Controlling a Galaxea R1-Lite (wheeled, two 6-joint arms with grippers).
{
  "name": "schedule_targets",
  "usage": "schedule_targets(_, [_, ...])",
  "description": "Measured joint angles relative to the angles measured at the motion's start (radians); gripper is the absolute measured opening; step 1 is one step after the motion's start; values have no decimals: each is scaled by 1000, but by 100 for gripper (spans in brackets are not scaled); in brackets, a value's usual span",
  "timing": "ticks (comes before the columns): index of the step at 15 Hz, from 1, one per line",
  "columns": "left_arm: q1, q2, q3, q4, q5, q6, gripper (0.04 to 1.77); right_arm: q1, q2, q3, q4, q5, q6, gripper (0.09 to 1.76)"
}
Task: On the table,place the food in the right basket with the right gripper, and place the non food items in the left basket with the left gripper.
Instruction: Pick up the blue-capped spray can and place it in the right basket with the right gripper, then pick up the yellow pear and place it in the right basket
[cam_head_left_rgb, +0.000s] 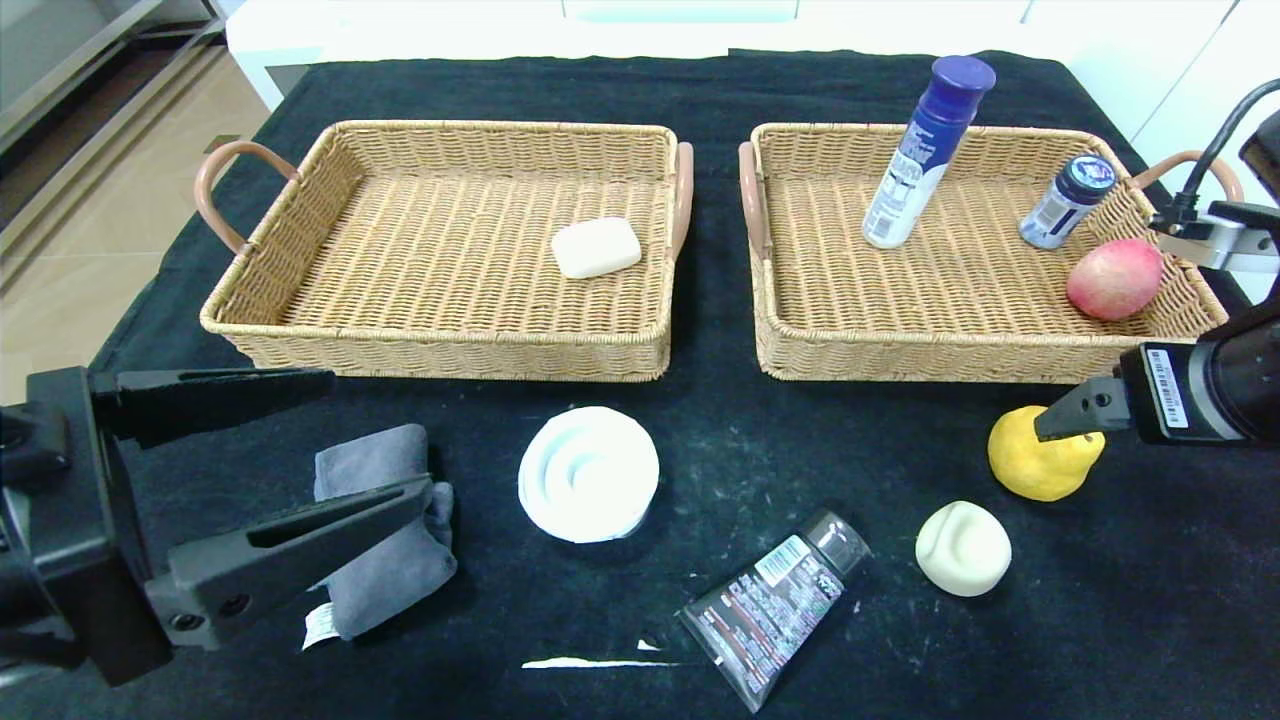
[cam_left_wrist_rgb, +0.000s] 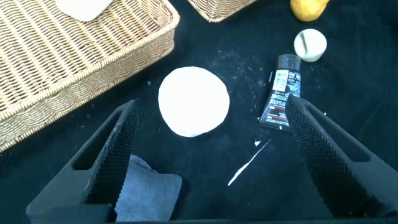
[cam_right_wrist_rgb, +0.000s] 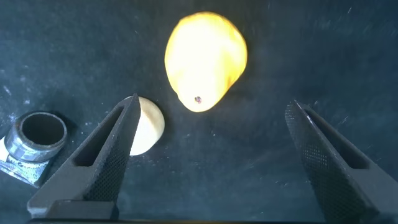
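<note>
Black squeeze tube (cam_head_left_rgb: 775, 606) shows unreadable white label.

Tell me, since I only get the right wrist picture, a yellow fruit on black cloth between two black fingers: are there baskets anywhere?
Observer: Yes, two. The right basket sits on the table just beyond the yellow fruit.
Operator: Anything in it?
Observer: A tall white bottle, a small jar and a reddish fruit.
Operator: And the other arm?
Observer: The left gripper hangs open above the grey cloth.
</note>
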Motion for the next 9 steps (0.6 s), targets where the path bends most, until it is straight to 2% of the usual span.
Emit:
schedule_targets(3, [0, 0, 0, 0, 0, 0, 172, 1, 15, 32, -37, -2, 34, 170])
schedule_targets(7, [0, 0, 0, 0, 0, 0, 172, 2, 37, 109, -177, 0, 49, 170])
schedule_targets(9, [0, 0, 0, 0, 0, 0, 172, 0, 53, 131, -192, -3, 50, 170])
